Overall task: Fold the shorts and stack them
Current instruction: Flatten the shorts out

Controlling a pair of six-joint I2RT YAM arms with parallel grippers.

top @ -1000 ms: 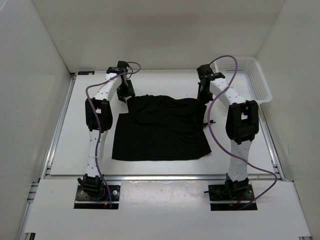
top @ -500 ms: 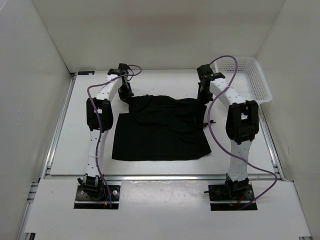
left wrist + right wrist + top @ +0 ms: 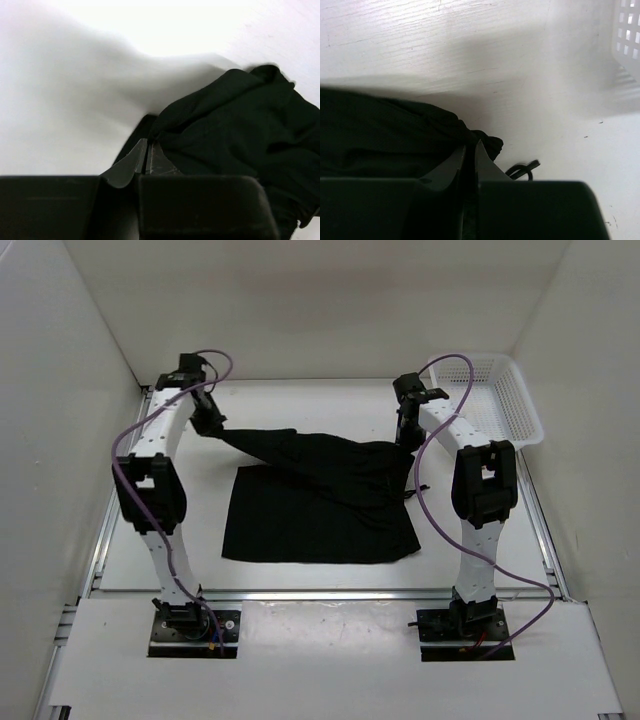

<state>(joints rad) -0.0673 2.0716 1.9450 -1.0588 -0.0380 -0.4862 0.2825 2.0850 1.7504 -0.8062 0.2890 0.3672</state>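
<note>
Since a second ago the left arm has swung out from the middle toward the far-left corner, dragging one corner of the plain black soft fabric shorts (image 3: 320, 502) with it, so the cloth now stretches into a taut point on that side. The left gripper (image 3: 208, 420) is raised well above the white table top (image 3: 330, 400), its arm arched high with the elbow out by the left wall. In its wrist view the two fingers are pressed together on a pinch of the black cloth. The right arm has not shifted: it reaches forward, bent at the elbow, and the right gripper (image 3: 405, 436) points down at the far-right corner of the shorts, fingers clamped on a bunched fold there. The rest of the shorts lies flat mid-table, between the arms. A white perforated plastic basket (image 3: 505, 400) stands at the far right, apart from the cloth. Both wrist views are half blocked by the dark gripper body, and the left one is blurred. A thin dark loop (image 3: 522, 170) beside the right fingers is partly hidden — what it is cannot be told.
</note>
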